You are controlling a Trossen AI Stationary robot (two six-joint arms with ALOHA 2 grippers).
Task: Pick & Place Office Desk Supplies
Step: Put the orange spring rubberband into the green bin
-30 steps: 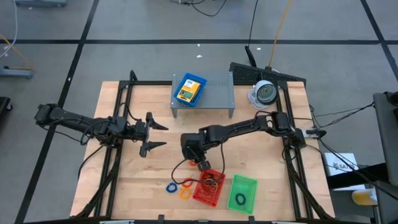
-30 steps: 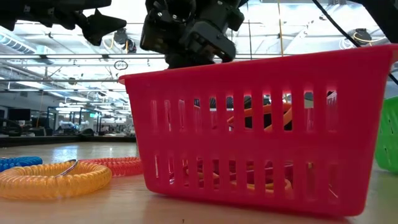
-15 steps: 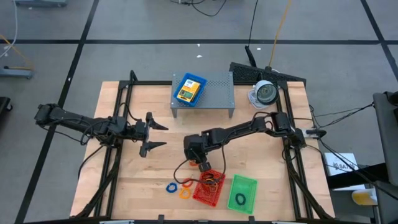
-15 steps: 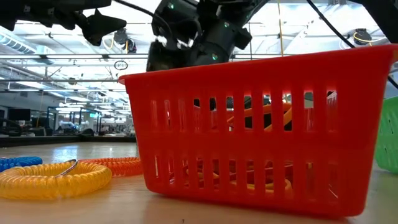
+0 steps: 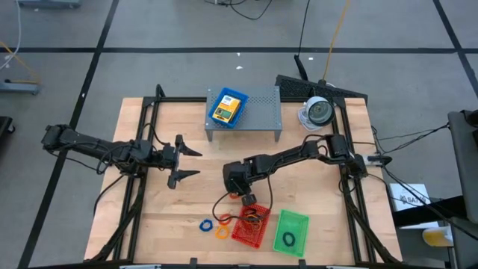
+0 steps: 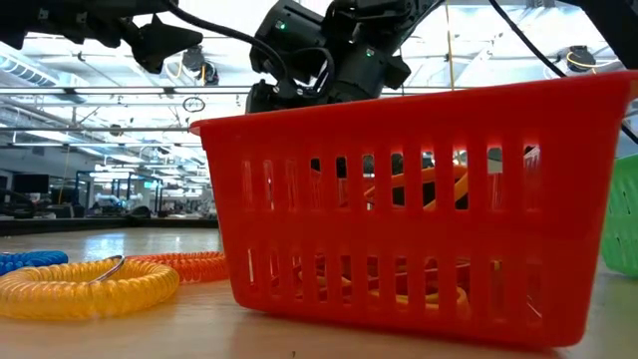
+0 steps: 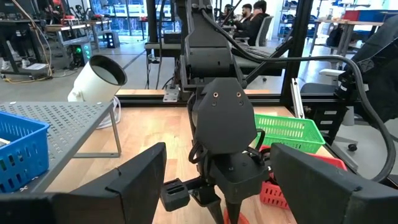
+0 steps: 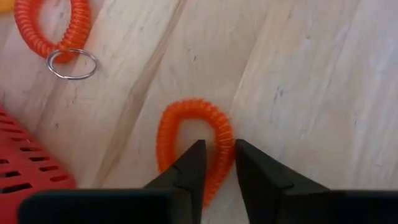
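Note:
An orange coil ring [image 8: 186,127] lies flat on the wooden table just beyond the far edge of the red mesh tray [image 5: 250,224]. My right gripper [image 8: 217,144] has come down on it, slanting from above, and is closing on one side of its loop. A second orange coil with a metal key ring [image 8: 59,31], a yellow coil [image 6: 90,284] and a blue one [image 6: 25,261] lie left of the red tray. The green tray [image 5: 290,232] stands to its right. My left gripper [image 5: 188,161] hangs open over the table's left half, holding nothing. My right gripper has one side of the orange coil's loop [image 8: 225,134] between its two fingertips, not yet pinched. One finger stands inside the loop and the other outside it. The fingers slant down from above and from the table's far side. The ring rests flat on the table.
A blue tray with a yellow-and-green crayon box [image 5: 228,107] sits on the grey perforated shelf [image 5: 261,112] at the back. A round white-and-grey device [image 5: 320,112] stands at the back right. The red tray holds orange bands; the green tray holds a dark ring.
My right gripper has come down toward the table, onto the orange coil ring just beyond the red tray's far edge. The ring and the trays have stayed where they were.

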